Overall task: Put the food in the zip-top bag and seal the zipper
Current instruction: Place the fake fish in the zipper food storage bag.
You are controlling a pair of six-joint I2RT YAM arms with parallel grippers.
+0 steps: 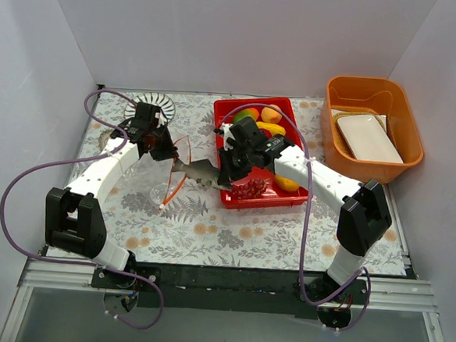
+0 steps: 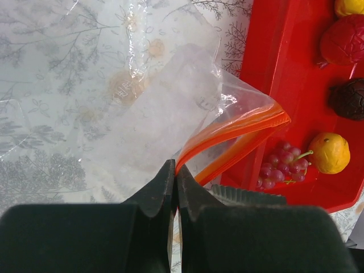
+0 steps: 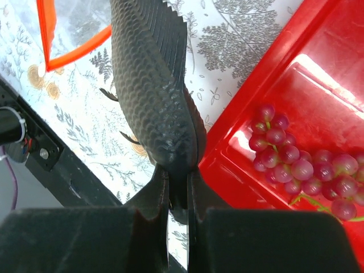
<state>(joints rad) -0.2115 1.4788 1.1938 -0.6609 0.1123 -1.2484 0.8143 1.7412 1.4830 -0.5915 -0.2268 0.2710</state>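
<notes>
Early stage: the left gripper [image 2: 175, 170] is pinching the zipper [image 2: 239, 128] of the empty-looking zip-top bag [image 2: 153, 114], the right gripper [image 3: 178, 182] is clamping the silver fish [image 3: 153, 85] near the bag's open mouth, and the remaining food [image 3: 296, 165] is lying in the red tray [image 3: 318, 79].

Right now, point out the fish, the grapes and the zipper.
fish [image 3: 153, 91]: right wrist view, on its scaled mid-body.
grapes [image 3: 301, 168]: right wrist view, middle of the bunch.
zipper [image 2: 239, 129]: left wrist view, on the upper orange strip.

I see a fern-print table [image 1: 208, 232]. On it sit a red tray [image 1: 277, 199], an orange bin [image 1: 374, 89] and a ribbed clear dish [image 1: 156, 101]
</notes>
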